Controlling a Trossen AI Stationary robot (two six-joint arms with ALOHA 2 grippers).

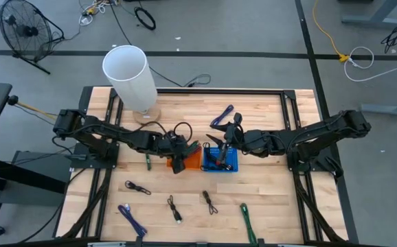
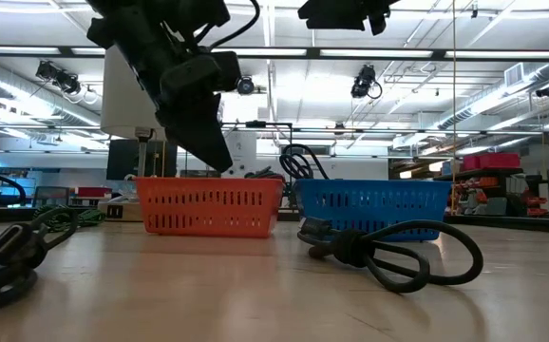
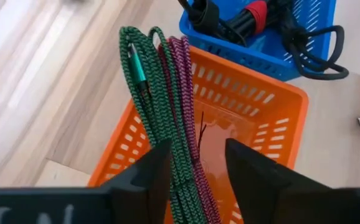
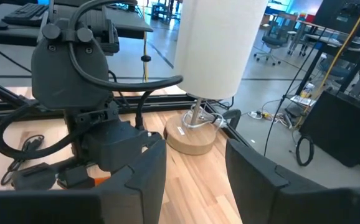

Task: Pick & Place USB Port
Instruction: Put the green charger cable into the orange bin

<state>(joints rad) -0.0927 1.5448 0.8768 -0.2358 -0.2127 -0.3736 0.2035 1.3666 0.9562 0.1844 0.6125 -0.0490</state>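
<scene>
Left gripper [image 3: 195,165]: fingers seen parted over the orange basket [image 1: 193,162], green braided cable [image 3: 144,93] running between them, draped over the basket's rim. Whether it is gripped cannot be told

Right gripper [image 4: 192,168]: fingers apart, nothing held, above the blue basket [image 1: 231,165]

Risk: the green cable could be dragged out on withdrawal if snagged on a finger

Count: two baskets; seven cables loose on the table [image 1: 274,206], one lamp [image 1: 131,77]

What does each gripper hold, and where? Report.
Right gripper: nothing. Left gripper: braided cables run between its parted jaws above the orange basket, a gap showing beside them; apparently not gripped.
</scene>
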